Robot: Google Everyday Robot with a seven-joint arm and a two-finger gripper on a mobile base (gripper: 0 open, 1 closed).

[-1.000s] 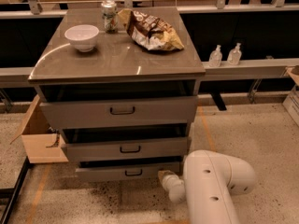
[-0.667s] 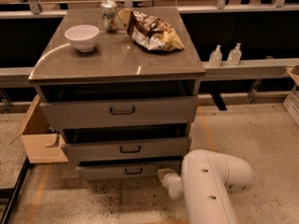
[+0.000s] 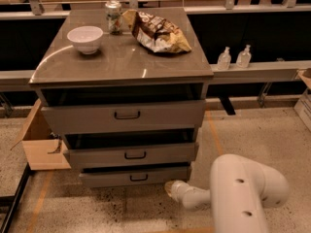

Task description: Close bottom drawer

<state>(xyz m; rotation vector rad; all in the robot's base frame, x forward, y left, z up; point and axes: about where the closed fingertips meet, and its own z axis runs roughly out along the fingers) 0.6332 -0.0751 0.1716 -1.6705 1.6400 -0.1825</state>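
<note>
grey wood-grain bottom drawer (image 3: 112,177) ajar, contents hidden, jaws low beside its right corner, their state unclear

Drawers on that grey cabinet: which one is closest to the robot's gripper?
The bottom drawer, the lowest with the shortest front. The gripper sits low beside its right end; the middle drawer and top drawer are higher up.

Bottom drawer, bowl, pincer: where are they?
bottom drawer (image 3: 139,177): camera view, on its handle.
bowl (image 3: 85,37): camera view, on its middle.
pincer (image 3: 171,189): camera view, its tip, low beside the bottom drawer's right end.
</note>
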